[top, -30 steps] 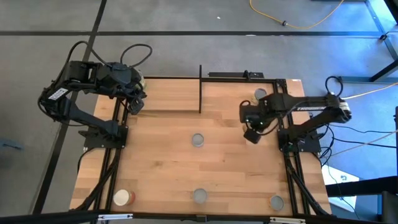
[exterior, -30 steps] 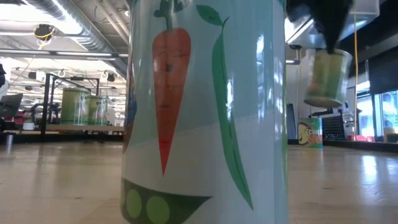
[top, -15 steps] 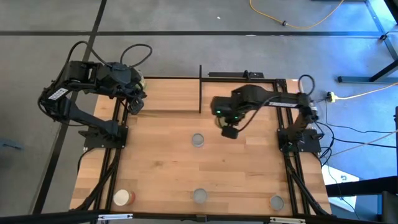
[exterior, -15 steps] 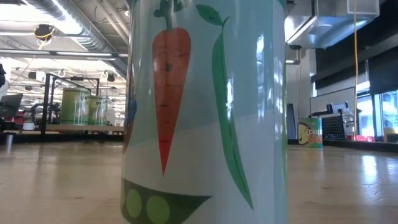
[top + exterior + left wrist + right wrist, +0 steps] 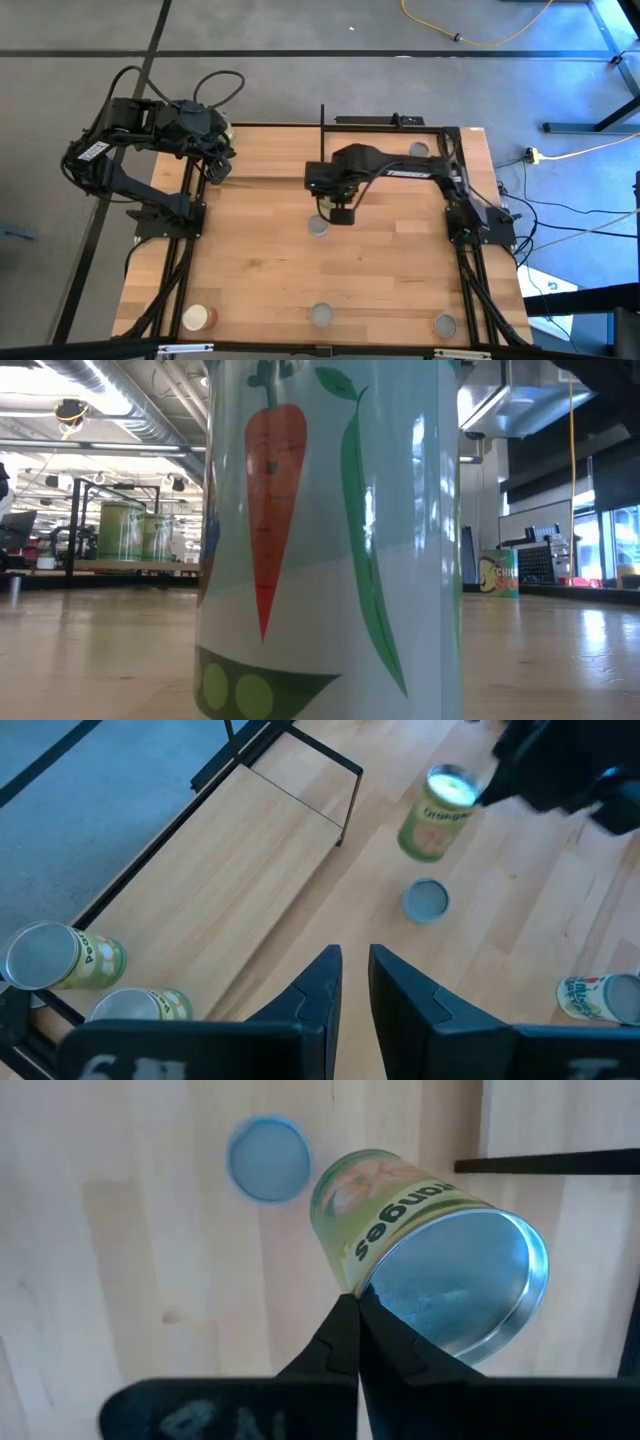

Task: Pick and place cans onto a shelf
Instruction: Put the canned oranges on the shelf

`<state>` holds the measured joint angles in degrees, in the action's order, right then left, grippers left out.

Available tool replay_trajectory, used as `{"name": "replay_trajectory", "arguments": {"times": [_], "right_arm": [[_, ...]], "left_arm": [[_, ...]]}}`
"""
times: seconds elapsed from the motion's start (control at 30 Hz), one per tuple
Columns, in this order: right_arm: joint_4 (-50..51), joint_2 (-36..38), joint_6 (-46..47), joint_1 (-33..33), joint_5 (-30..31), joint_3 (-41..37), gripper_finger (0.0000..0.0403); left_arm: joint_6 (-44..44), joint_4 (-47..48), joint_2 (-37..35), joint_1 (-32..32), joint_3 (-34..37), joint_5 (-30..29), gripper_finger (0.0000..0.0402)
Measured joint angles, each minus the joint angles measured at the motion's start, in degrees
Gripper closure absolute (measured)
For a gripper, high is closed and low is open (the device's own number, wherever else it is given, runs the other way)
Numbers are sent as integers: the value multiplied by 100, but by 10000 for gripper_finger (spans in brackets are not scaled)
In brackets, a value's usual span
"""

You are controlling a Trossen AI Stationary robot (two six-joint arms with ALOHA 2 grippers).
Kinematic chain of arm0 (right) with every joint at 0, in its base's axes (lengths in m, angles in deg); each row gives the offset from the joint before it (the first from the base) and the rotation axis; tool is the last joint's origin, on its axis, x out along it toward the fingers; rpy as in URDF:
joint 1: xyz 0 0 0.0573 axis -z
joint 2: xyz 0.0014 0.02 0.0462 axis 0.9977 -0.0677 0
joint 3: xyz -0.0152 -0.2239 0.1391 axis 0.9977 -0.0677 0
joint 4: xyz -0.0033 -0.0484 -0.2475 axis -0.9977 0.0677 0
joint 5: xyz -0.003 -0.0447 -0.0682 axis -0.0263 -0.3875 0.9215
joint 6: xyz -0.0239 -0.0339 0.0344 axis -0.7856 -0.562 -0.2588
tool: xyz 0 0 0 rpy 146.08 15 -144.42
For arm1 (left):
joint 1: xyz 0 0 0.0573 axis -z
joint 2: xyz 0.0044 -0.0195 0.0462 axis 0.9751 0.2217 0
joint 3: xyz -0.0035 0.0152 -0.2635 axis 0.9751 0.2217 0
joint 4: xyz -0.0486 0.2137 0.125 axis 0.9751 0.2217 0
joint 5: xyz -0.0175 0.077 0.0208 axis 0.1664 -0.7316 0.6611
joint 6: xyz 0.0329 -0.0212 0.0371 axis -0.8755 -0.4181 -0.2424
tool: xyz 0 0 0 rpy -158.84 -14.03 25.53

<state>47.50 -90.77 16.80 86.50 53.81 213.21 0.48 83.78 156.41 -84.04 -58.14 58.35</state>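
My right gripper (image 5: 338, 210) hangs over the middle of the table, shut on a green-yellow can (image 5: 400, 1230) labelled "oranges". The can also shows in the left wrist view (image 5: 437, 812). A silvery-topped can (image 5: 318, 226) stands on the table just below it. The shelf (image 5: 275, 165), a light board with black rods, stands at the far edge. Two green cans (image 5: 60, 960) (image 5: 140, 1005) stand at its left end. My left gripper (image 5: 216, 160) waits above that end, empty, its fingers (image 5: 325, 980) almost together. My right gripper pinches the can's rim (image 5: 352, 1285) between its two fingertips, at the edge of the silvery round end (image 5: 455, 1285). The fingers come from above. The can hangs tilted below them, clear of the table.
More cans stand near the near edge (image 5: 320, 315) (image 5: 444, 325), with a red-white one (image 5: 197, 318) at the near left and one at the far right (image 5: 418, 150). A can with a carrot and pea label (image 5: 330, 540) fills the low view.
My right gripper has carried the can from the table's far right toward the left edge, to above the middle can. The can has stayed lifted clear and has gone out of the low view.
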Motion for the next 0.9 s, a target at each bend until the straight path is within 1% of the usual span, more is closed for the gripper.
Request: {"name": "replay_trajectory", "arguments": {"times": [0.3, 0.43, 0.7, 0.9], "right_arm": [[26, -522, -396, 166, -23, -48, 403], [26, -673, -555, 177, -268, -48, 403], [20, -994, -702, 177, -264, -52, 403], [20, -1046, -814, 177, -264, -57, 403]], "left_arm": [[0, 0, -2, 0, 0, -1, 355], [0, 0, 0, 0, 0, -1, 355], [0, 0, 0, 0, 0, 1, 355], [0, 0, -1, -1, 0, 1, 355]]}}
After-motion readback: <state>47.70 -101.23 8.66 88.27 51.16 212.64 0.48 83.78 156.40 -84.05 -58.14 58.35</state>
